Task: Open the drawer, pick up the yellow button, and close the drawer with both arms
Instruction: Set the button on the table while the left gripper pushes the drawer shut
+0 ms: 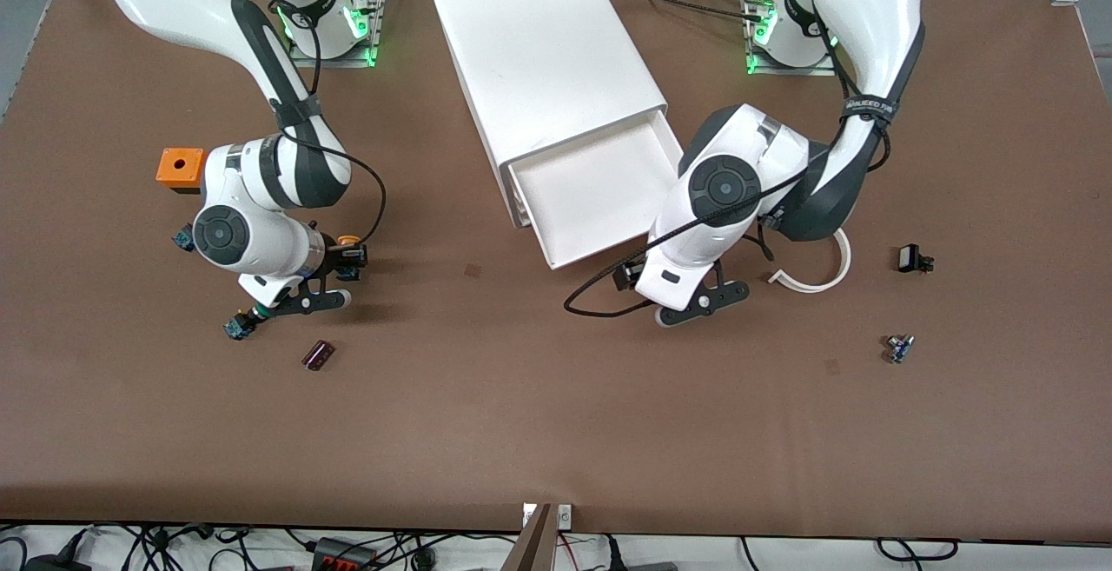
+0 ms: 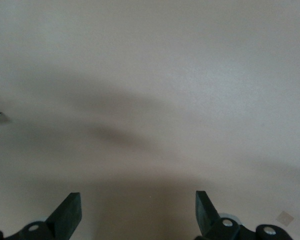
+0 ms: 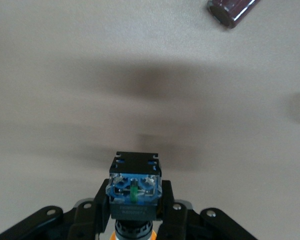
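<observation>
The top drawer point(image 1: 599, 193) of the white cabinet point(image 1: 543, 58) is pulled out, and its tray looks bare. My right gripper point(image 1: 349, 258) is over the table toward the right arm's end, shut on the button point(image 1: 348, 242), whose orange cap shows. In the right wrist view the button's point(image 3: 134, 192) dark blue body sits between the gripper's point(image 3: 134, 200) fingers point(image 3: 90, 212). My left gripper point(image 1: 695, 300) hovers over the table beside the drawer's front corner. It point(image 2: 137, 210) is open with only bare table between its fingers point(image 2: 70, 207).
An orange block point(image 1: 180, 168) with a hole and a dark purple cylinder point(image 1: 319, 355) lie near the right arm, with small blue parts point(image 1: 236, 326) beside it. A white curved strip point(image 1: 818, 274) and two small dark parts point(image 1: 914, 259) point(image 1: 899, 348) lie toward the left arm's end.
</observation>
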